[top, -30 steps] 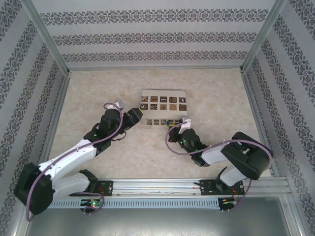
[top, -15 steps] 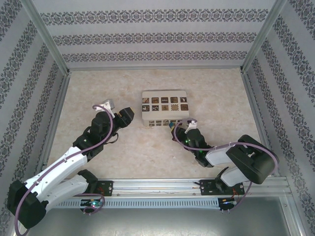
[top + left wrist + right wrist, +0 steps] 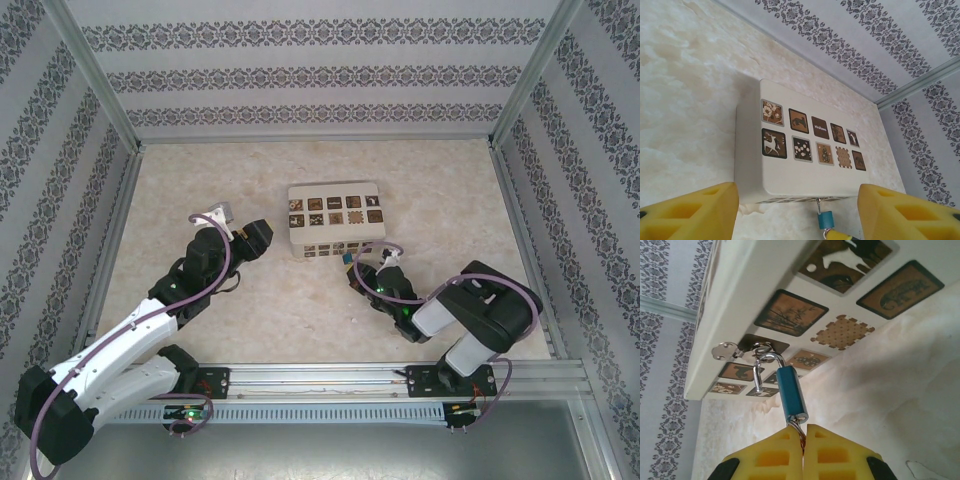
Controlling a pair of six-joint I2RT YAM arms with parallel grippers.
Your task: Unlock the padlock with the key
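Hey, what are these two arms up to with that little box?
The right gripper is pinched shut on what looks like the key, pushed into the bottom of a tiny blue padlock. The padlock hangs from the clasp on the front of the white box. One leg of the silver shackle seems to stand free of the lock's body, so it may already be open, though I can't be sure. The left gripper is open, near the box's left end, holding nothing.
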